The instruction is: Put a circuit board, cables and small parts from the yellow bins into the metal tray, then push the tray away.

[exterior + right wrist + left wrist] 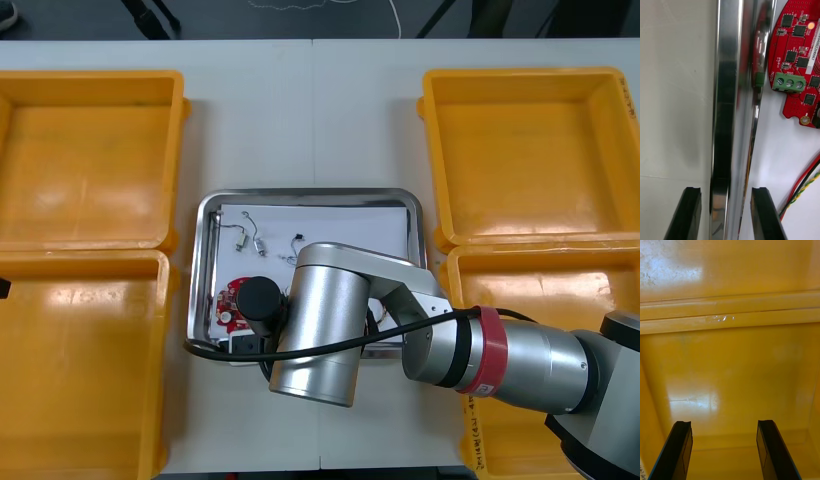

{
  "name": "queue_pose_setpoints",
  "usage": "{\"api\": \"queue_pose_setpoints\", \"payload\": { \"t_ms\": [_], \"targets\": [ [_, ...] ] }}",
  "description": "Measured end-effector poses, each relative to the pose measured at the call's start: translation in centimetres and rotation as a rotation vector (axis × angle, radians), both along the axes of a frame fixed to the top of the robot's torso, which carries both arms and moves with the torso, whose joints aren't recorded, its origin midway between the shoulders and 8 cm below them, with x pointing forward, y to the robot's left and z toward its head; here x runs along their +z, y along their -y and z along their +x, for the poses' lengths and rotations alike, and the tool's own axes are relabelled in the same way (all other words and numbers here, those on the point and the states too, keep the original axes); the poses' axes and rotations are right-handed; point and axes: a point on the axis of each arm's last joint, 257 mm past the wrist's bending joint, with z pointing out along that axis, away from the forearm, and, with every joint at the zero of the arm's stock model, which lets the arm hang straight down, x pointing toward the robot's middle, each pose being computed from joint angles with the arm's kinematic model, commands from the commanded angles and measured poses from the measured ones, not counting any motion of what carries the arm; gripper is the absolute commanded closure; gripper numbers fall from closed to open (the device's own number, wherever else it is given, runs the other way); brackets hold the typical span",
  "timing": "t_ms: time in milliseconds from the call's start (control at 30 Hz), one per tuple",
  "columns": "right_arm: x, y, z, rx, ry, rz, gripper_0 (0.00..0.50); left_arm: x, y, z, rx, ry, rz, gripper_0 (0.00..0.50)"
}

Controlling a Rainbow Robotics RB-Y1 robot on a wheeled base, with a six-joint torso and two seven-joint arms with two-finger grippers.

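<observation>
The metal tray (310,194), white inside, lies between the bins. It holds a round red circuit board (232,298) at its near left and small metal parts (262,244) farther back. My right gripper (725,191) is open at the tray's near edge, its fingers (690,210) astride the shiny rim (724,93), one outside on the table and one inside. Past the inner finger lie the red board (801,56) with its green terminal and a red and yellow cable (805,187). My left gripper (724,423) hangs open over a bare yellow bin floor (730,363).
Two yellow bins (90,160) stand at the left of the table and two (530,150) at the right, their floors bare where visible. My right arm's silver forearm (320,330) covers the tray's near edge. Bare table lies beyond the tray's far rim.
</observation>
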Motion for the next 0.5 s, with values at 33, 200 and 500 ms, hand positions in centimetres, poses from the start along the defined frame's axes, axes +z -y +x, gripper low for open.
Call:
{"api": "queue_pose_setpoints", "payload": {
  "t_ms": [33,200,500],
  "targets": [
    [-0.03,0.04,0.05,-0.001,0.0,-0.001,0.264,0.0,0.0,0.0,0.0,0.0,0.0,0.0],
    [-0.08,0.15,0.2,-0.005,0.003,-0.005,0.415,0.0,0.0,0.0,0.0,0.0,0.0,0.0],
    [0.01,0.15,0.34,-0.005,0.008,-0.005,0.5,0.0,0.0,0.0,0.0,0.0,0.0,0.0]
  ]
}}
